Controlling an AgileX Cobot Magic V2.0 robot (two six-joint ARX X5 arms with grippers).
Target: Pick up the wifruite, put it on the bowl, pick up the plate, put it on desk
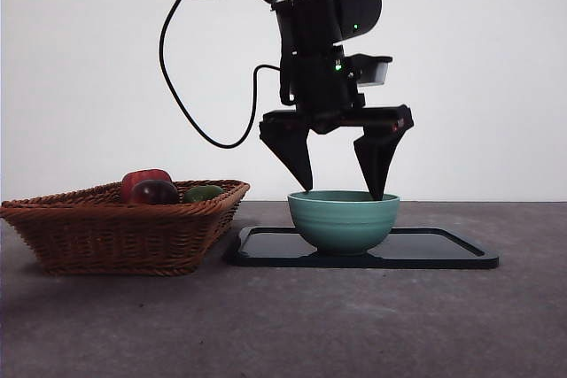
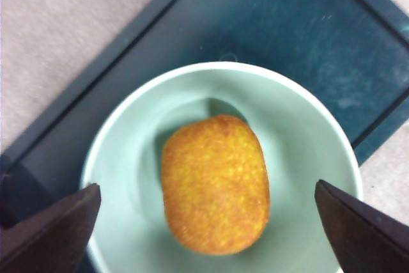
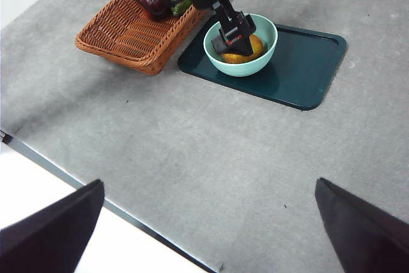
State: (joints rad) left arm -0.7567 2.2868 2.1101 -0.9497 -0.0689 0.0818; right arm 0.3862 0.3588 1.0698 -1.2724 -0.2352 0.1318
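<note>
Wifruite [image 2: 215,185] lies in the middle of the bowl [image 2: 128,151], with nothing holding it. It is orange-brown with tiny speckles. The bowl is mint green and sits on a dark plate [image 2: 294,36], toward the plate's 9 o'clock end in the front view. The plate lies flat on the desk [image 1: 283,325].

Left gripper [image 1: 341,194] hangs right over the bowl. Its jaws are spread wide, about as wide as the bowl, and they grip nothing. In the front view the two tips dip to the bowl's rim, one at each side. I cannot tell if they touch it.

At 9 o'clock from the plate, just beside it, sits a basket [image 1: 124,232]. It has a red fruit [image 1: 144,181], a dark fruit [image 1: 155,192] and a green fruit [image 1: 204,193] in it.

Right gripper [image 3: 208,222] waits high over the desk, well apart from the bowl. Its jaws are wide apart too, with nothing between them.
</note>
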